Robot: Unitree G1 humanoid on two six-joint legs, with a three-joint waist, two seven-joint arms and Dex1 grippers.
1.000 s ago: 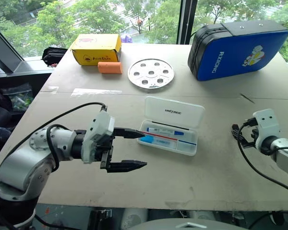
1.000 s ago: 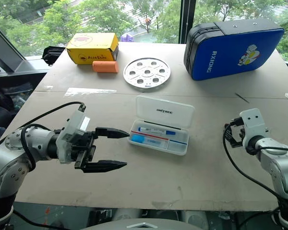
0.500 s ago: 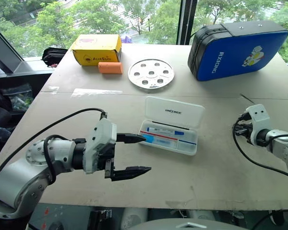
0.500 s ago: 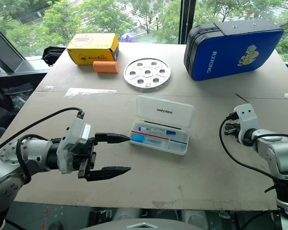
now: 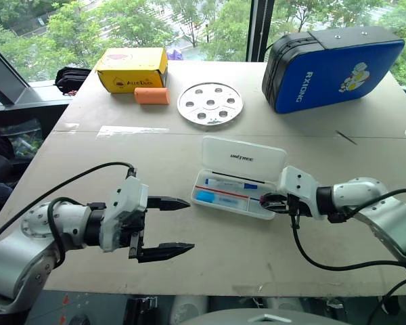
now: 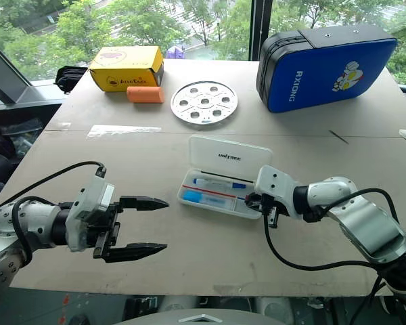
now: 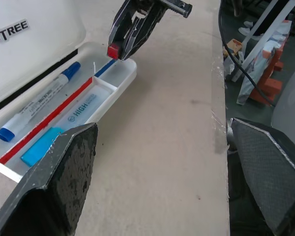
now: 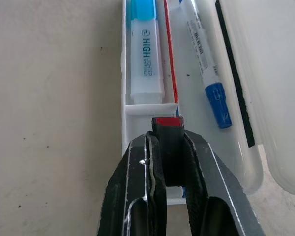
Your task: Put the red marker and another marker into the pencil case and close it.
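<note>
White flat plastic pencil case (image 5: 240,181) mid-bench (image 5: 122,162), lid up, holding blue highlighter (image 8: 146,54) and blue-capped white marker (image 8: 205,59). Right gripper (image 8: 168,142) jaws pinching short red-tipped black marker (image 8: 168,129) above the case's end compartment. Left gripper (image 5: 164,227) nearby, jaws spread.

Big beige table (image 5: 88,162) sits right up against a window (image 5: 189,20), with green trees outside from about 10 to 2 o'clock and plenty of daylight. A dark vertical window frame post (image 5: 257,27) stands at 12. Dark clutter sits past the table edge at 9.
</note>
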